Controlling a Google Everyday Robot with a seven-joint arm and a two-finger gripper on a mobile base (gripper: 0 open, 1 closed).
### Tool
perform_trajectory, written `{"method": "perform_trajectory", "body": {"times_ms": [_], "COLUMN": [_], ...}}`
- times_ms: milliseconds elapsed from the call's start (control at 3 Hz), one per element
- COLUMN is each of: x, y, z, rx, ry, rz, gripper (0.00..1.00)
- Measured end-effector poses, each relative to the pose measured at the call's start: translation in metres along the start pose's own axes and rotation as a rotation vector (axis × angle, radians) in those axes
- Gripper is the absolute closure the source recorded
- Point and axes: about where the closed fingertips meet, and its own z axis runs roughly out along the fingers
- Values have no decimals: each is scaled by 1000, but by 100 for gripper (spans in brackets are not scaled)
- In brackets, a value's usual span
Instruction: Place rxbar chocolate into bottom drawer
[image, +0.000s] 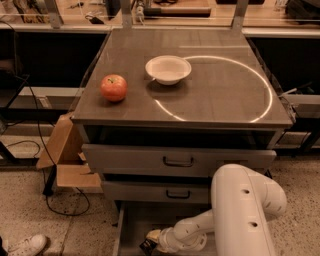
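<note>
Camera view: gripper (151, 242) (seemingly) in drawer (134, 224)

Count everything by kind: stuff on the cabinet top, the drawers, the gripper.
apple: 1
white bowl: 1
drawers: 3 (top drawer, middle drawer, bottom drawer)
rxbar chocolate: 1
gripper, reaching into the bottom drawer: 1
Total: 7

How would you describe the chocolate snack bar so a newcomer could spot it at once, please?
Start at the grey metal cabinet with three drawers and look to its pulled-out bottom drawer. The white robot arm's gripper is low inside it, at the small dark-wrapped snack bar. Unlike the round red apple and white bowl on top, it is dark and down in the drawer.
</note>
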Motion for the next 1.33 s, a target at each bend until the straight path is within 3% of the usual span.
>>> {"method": "perform_trajectory", "body": {"times_ms": [667, 1000, 1333], "x": [-2, 8, 11], "y": [-17, -31, -32], "z": [9, 19, 21], "rx": [43, 77, 79], "ry": [-15, -18, -16], "rz": [11, 13, 11], "gripper": [100, 100, 100]}}
